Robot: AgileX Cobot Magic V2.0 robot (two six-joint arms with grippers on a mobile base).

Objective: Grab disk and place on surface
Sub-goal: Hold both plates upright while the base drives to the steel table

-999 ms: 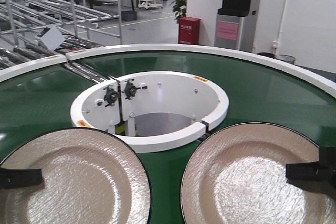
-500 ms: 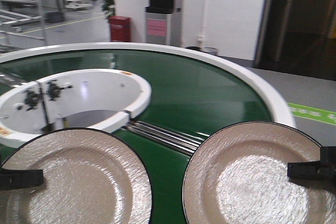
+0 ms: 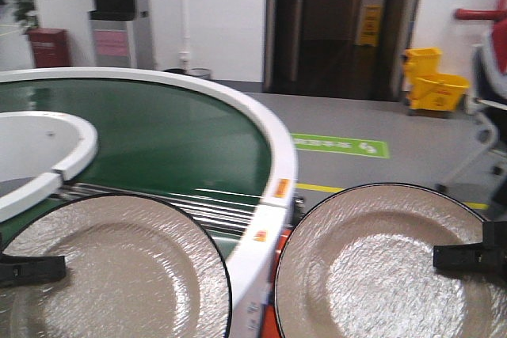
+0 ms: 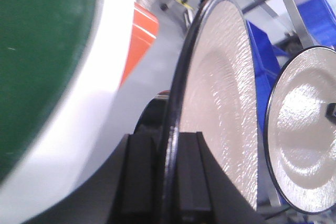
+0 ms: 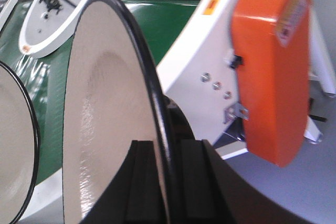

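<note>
Swung to the right is the whole front view: the green conveyor belt, which filled the picture a second ago, is now pushed into the left half. Its white rim is seen running down between the two disks. Grey floor, a green floor marking and a dark doorway are brought into view.

Neither disk is shifted within the frame. The left disk is kept clamped at its outer edge by the left hand, above belt and rim. The right disk is kept clamped likewise by the right hand, now above the floor. In both wrist views a disk edge is seen pinched between dark pads.

It is judged that the base is being turned away from the belt with both disks carried along. The grab is done; the placing is not. No dark worktop is shown, so the turn still needed cannot be told.

A yellow mop bucket is seen by the far wall, its contents not visible. Blue bins are glimpsed in the left wrist view, and what is in them is hidden.
</note>
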